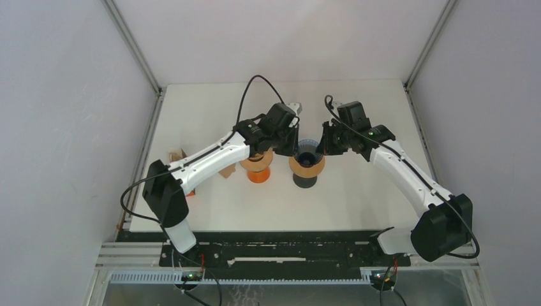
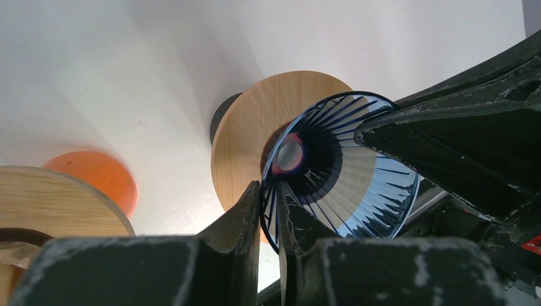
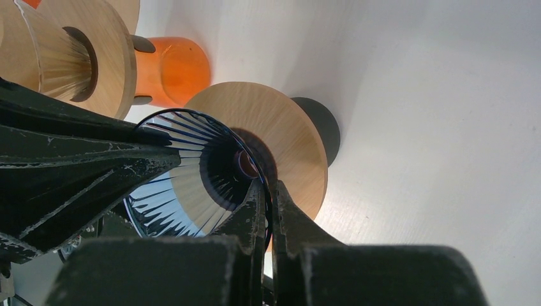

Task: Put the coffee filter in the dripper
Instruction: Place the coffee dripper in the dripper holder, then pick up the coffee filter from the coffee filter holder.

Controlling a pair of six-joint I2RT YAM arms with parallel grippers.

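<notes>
The dripper is a clear blue ribbed cone in a round wooden collar on a black base, at the table's middle. My left gripper is shut on the near-left part of its rim, one finger inside the cone and one outside. My right gripper is shut on the opposite side of the rim in the same way. The cone looks empty inside. A brown paper piece, apparently the coffee filter, lies at the left, partly hidden behind the left arm.
A second dripper on an orange base stands just left of the blue one, under the left arm; its wooden collar and clear cone show in the right wrist view. Another brown piece lies beside it.
</notes>
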